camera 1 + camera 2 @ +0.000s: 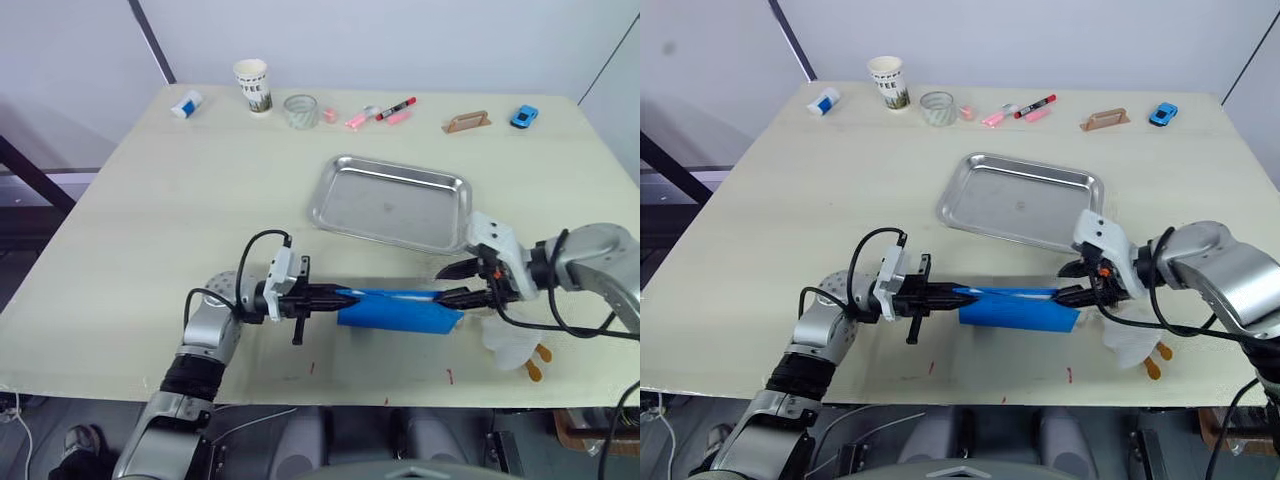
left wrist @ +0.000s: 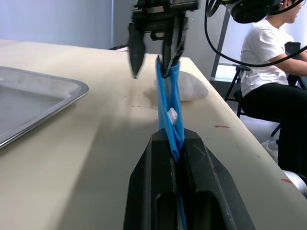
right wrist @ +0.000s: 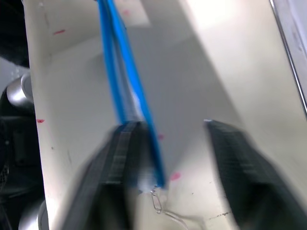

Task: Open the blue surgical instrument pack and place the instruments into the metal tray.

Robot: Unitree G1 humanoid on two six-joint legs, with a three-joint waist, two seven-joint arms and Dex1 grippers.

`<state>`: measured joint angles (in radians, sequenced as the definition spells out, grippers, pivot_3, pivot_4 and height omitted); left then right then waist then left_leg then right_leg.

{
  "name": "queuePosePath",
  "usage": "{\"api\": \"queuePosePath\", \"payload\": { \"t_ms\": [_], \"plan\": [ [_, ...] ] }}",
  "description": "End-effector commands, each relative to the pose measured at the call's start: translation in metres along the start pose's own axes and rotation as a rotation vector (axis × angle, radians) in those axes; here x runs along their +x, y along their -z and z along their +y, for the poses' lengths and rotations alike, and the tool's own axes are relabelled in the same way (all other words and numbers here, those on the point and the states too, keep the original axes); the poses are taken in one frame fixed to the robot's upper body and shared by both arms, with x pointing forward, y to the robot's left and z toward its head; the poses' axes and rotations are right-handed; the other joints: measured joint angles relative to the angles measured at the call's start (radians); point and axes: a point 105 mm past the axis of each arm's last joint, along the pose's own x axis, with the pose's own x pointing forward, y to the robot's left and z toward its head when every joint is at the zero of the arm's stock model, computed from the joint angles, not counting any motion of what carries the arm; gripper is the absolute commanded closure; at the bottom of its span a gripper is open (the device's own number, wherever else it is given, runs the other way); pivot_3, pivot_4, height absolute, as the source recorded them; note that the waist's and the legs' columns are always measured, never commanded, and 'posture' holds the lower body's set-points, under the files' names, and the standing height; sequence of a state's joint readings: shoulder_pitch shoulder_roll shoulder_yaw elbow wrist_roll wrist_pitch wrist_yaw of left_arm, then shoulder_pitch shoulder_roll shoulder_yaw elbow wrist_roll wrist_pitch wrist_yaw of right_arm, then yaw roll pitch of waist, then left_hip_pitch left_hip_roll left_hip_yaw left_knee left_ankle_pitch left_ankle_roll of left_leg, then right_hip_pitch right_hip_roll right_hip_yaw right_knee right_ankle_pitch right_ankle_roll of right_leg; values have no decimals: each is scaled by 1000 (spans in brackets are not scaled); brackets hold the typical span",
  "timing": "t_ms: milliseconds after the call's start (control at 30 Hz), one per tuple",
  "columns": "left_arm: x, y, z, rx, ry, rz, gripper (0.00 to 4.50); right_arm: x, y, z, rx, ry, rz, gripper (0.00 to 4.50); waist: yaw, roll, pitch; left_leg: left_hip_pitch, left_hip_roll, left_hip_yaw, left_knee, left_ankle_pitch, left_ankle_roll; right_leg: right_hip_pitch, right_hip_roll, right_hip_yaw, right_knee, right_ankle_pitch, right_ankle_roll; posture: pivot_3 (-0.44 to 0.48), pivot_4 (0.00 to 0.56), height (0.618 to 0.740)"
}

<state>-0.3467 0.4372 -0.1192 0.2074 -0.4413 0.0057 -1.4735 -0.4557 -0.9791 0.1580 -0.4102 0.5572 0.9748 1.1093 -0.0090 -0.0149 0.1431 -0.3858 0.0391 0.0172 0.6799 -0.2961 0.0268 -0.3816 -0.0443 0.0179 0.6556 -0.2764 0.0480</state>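
The blue surgical instrument pack (image 1: 400, 309), just in front of the metal tray (image 1: 392, 203), is pinched by the left gripper (image 1: 335, 297) while the right gripper (image 1: 455, 282) stands spread wide at its other end.

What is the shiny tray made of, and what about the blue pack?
The metal tray looks like polished steel: silvery, with light glinting on its raised rim. The blue surgical instrument pack seems a thin flexible fabric or plastic, since it stands on edge as a slim sheet between both grippers.
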Motion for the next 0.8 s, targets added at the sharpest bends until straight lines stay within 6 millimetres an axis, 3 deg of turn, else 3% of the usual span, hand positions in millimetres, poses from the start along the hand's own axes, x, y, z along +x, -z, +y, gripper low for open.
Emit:
{"api": "queuePosePath", "payload": {
  "t_ms": [33,267,400,667,800],
  "plan": [
    [-6,-9,6,61,-44,-4,4500,-20,-2,3,-13,36,-64,300,4,0,0,0,0,0,0,0,0,0,0,0,0,0,0,0,150,740],
    [-13,-11,7,74,-79,-1,4500,-60,25,12,123,191,-123,300,13,0,1,-1,0,-1,0,0,0,0,0,-1,0,0,0,0,150,740],
    [-16,-12,9,79,-89,2,4500,-80,39,30,137,246,-151,300,23,0,2,1,0,0,0,0,0,2,1,0,0,0,0,0,150,740],
    [-16,-13,11,89,-89,6,4500,-101,50,57,93,309,-210,300,22,-1,3,3,-1,-1,0,0,0,4,3,2,0,-1,2,0,150,740],
    [-18,-13,13,89,-90,7,4500,-112,69,66,116,377,-143,300,25,-2,3,2,-2,-1,0,0,0,4,4,1,0,-1,2,0,150,740]
  ]
}}
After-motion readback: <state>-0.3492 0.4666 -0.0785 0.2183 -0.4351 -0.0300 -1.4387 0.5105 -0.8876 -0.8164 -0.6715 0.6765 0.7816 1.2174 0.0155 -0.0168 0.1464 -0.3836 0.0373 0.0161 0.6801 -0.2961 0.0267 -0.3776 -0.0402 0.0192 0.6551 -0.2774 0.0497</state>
